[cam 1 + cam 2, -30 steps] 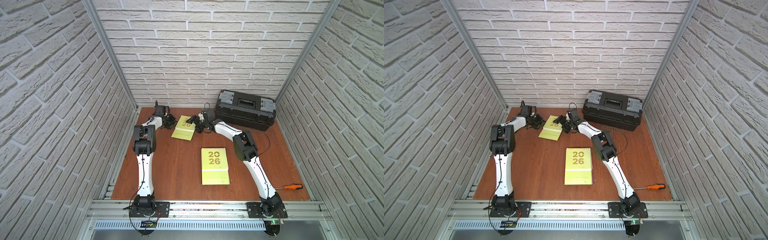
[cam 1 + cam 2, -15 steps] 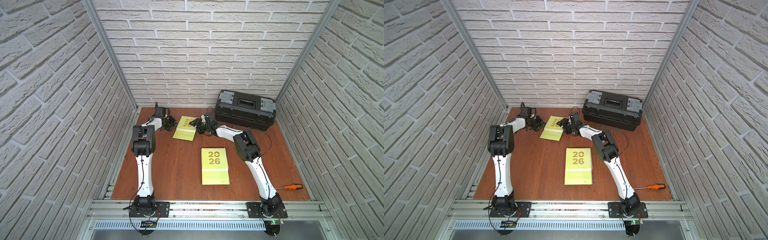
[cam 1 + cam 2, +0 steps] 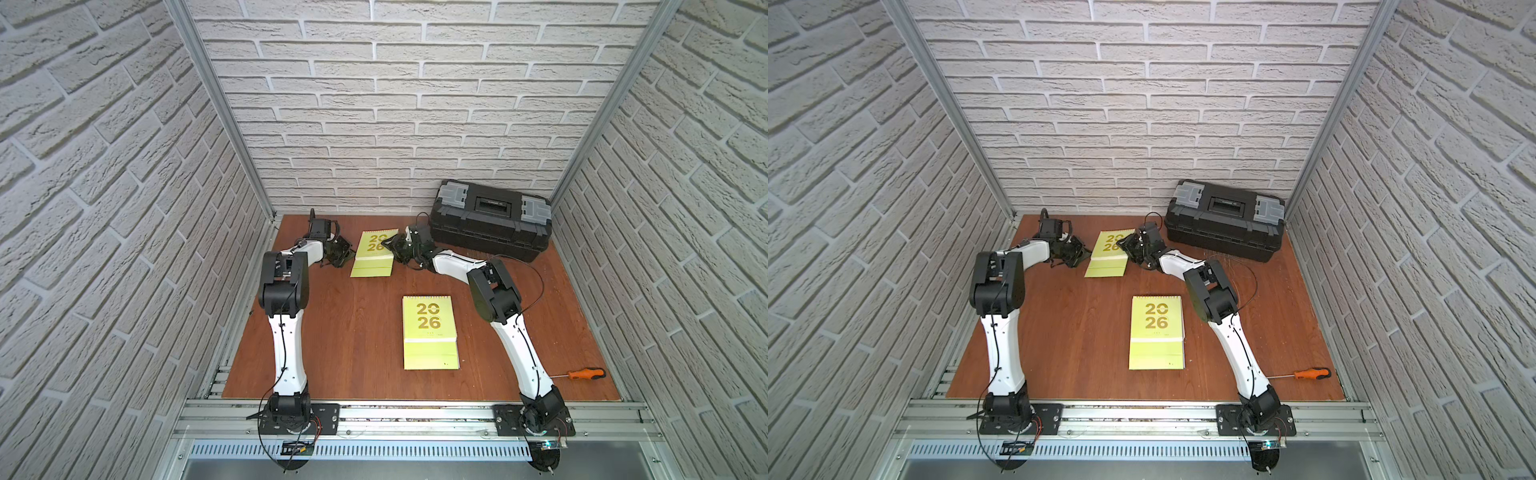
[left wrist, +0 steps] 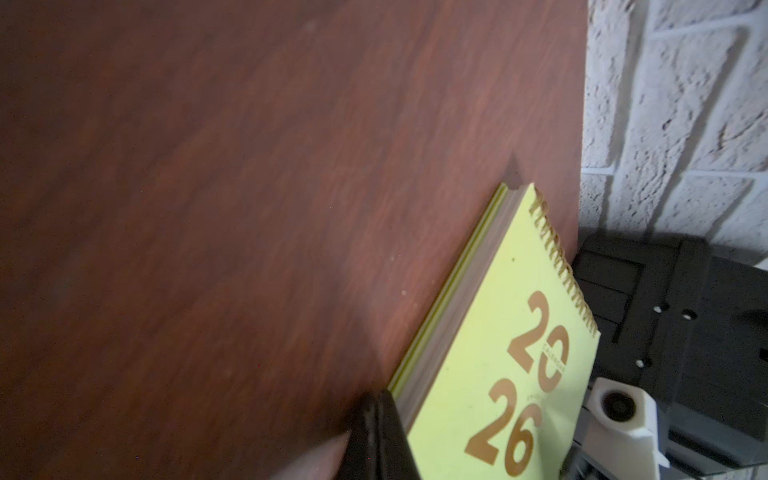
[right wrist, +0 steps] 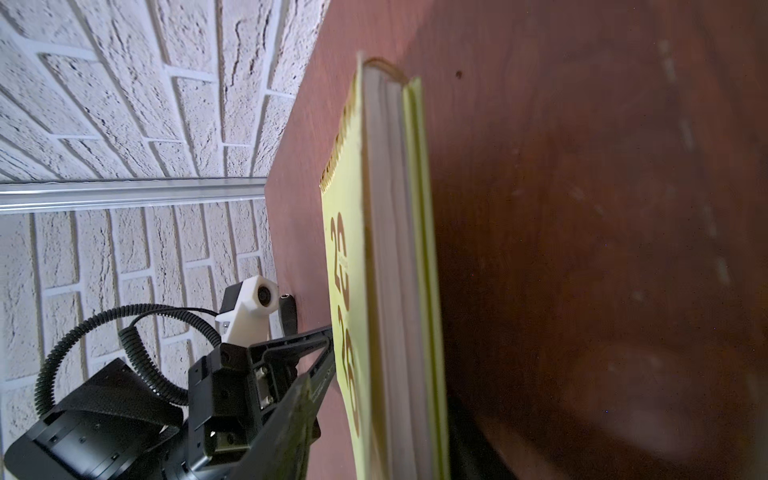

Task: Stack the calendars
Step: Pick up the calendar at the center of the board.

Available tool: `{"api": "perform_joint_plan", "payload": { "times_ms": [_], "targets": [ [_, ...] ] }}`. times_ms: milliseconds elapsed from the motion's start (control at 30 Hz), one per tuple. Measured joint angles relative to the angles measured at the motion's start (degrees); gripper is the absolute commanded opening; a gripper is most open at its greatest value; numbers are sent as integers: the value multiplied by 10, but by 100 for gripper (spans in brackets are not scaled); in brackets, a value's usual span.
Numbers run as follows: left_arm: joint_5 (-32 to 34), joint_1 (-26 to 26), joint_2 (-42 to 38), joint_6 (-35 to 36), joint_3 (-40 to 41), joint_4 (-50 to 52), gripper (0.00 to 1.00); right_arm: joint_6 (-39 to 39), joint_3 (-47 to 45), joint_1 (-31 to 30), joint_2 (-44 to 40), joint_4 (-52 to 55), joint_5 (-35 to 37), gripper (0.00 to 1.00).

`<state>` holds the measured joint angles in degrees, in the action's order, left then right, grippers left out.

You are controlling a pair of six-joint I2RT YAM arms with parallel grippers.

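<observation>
- Two lime-green calendars show in both top views: far calendar (image 3: 372, 254) at upper centre, near calendar (image 3: 430, 332) mid-frame. They lie well apart, both flat on the table (image 3: 353, 365).
- The left gripper (image 3: 345, 257) is closed and empty, with its tip against the far calendar's left edge. In the left wrist view the dark tip touches that edge at bottom centre.
- The right gripper (image 3: 395, 246) sits at the far calendar's right edge. It is still partly open and closing, not yet clamped on it.
- Step, as judged: pinch the far calendar from the right while the left braces it, then carry it to the near calendar.
- To do it well: bite over the whole thick page block, not just the cover. Lift before moving and keep it level so pages don't fan at the spiral.
- Room: the toolbox (image 3: 490, 222) is just right of the right gripper, and the back wall is near above. Open wood toward frame centre looks like the way out.
- The screwdriver (image 3: 582, 374) at lower right is well clear.
</observation>
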<state>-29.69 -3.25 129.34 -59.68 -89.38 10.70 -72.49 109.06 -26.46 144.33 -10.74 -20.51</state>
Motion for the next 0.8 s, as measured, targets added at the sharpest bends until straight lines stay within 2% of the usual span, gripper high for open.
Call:
{"api": "perform_joint_plan", "payload": {
  "times_ms": [333,800],
  "targets": [
    [1,-14,-23,-10,40,-21,6,-13,0,0,0,-11,19,34],
    [14,-23,-49,-20,74,-28,6,-4,-33,-1,-34,-16,35,11]
  ]
}}
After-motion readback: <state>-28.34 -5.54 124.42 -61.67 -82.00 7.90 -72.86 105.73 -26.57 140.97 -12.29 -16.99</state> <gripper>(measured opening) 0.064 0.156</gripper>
